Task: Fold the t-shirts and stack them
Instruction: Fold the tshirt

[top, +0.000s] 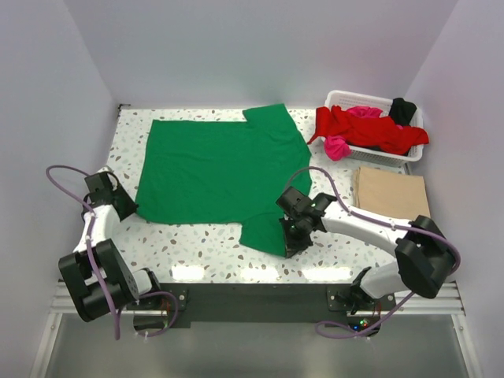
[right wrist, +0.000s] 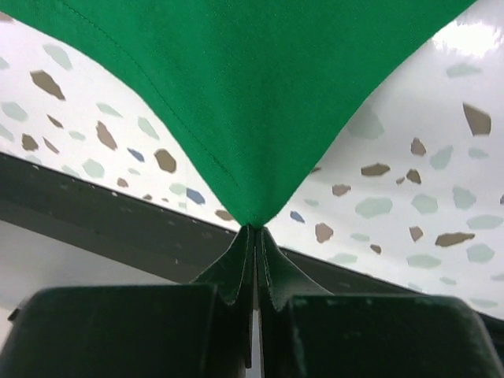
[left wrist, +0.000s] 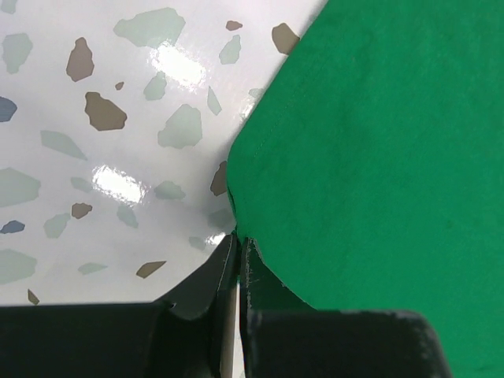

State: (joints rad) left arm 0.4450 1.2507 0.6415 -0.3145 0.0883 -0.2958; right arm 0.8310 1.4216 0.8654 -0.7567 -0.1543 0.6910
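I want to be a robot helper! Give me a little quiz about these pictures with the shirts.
1. Pick one: what is the right gripper shut on? A) the green t-shirt B) the tan t-shirt C) nothing
2. True or false: the left gripper is open and holds nothing.
3. Fill in: the folded tan t-shirt lies on the table next to the white ___.
Key: 1) A. 2) False: it pinches the green t-shirt's edge. 3) basket.
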